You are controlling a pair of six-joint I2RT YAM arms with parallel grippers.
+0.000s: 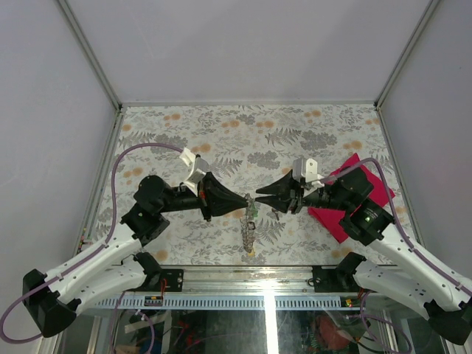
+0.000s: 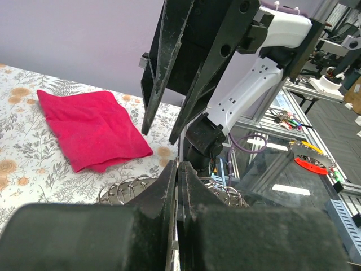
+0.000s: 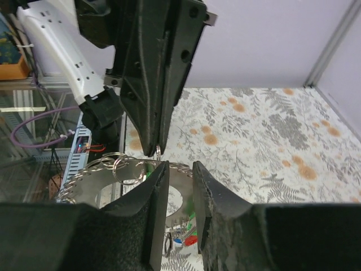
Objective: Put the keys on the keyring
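Nearest you, small coloured-headed metal keys [image 3: 181, 240] dangle under the large grey metal keyring [image 3: 107, 172], which hangs clear of the floral-print table [image 1: 295, 133], centre. Left gripper [image 2: 177, 165]: pinched tight at the rim, apparently carrying it. Right gripper [image 3: 180, 165]: narrow gap beside the rim; no grip yet. Watch your right: a tug there could twist the ring free. Flat red cloth [image 1: 365, 188] lies right.

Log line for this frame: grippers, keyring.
left gripper: shut on keyring | right gripper: open at keyring rim | keyring: hanging between tips
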